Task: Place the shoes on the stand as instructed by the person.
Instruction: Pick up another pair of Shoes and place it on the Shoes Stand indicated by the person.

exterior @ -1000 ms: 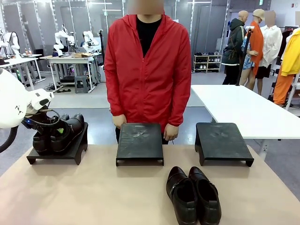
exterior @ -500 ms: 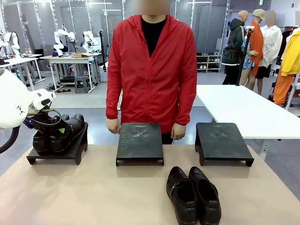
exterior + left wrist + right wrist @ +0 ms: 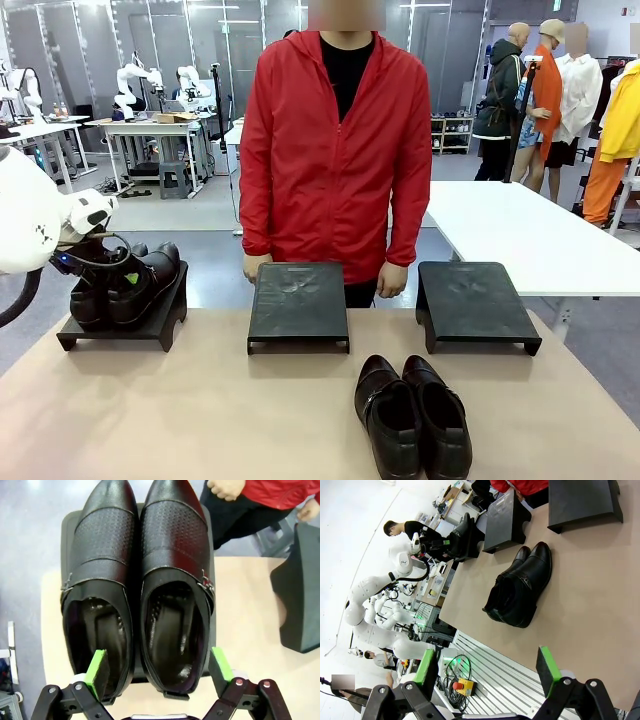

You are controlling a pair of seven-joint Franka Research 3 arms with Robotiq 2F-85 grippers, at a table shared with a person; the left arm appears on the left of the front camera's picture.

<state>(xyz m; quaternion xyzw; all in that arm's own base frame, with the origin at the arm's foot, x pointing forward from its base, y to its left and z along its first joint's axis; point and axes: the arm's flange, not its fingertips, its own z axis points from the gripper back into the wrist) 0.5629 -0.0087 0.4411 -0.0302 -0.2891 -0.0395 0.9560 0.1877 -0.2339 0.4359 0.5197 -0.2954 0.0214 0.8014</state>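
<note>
— Looking at the shoes, what did you find?

— Two pairs, both glossy black leather with rounded toes and low heels. The first pair (image 3: 135, 280) sat side by side on the left stand (image 3: 120, 328). From the left wrist, a perforated band crossed each vamp, with a strap and a small metal fitting at the outer side.

— And the left gripper (image 3: 158, 660)?

— Spread wide at the heels of that pair. One green pad (image 3: 97, 672) hung over the opening of one shoe, the other pad just outside the other shoe's edge. Whether either touched leather, I could not tell.

— The second pair (image 3: 412, 415)?

— It lay on the tan table (image 3: 200, 420), toes towards the person (image 3: 335, 150), near the robot's side and between the middle stand (image 3: 298, 300) and the right stand (image 3: 472, 300).

— The right gripper (image 3: 487, 655)?

— Spread too, gripping nothing, well apart from that pair.

— The person?

— Stood behind the middle stand, arms hanging, hands about level with its far edge.
</note>
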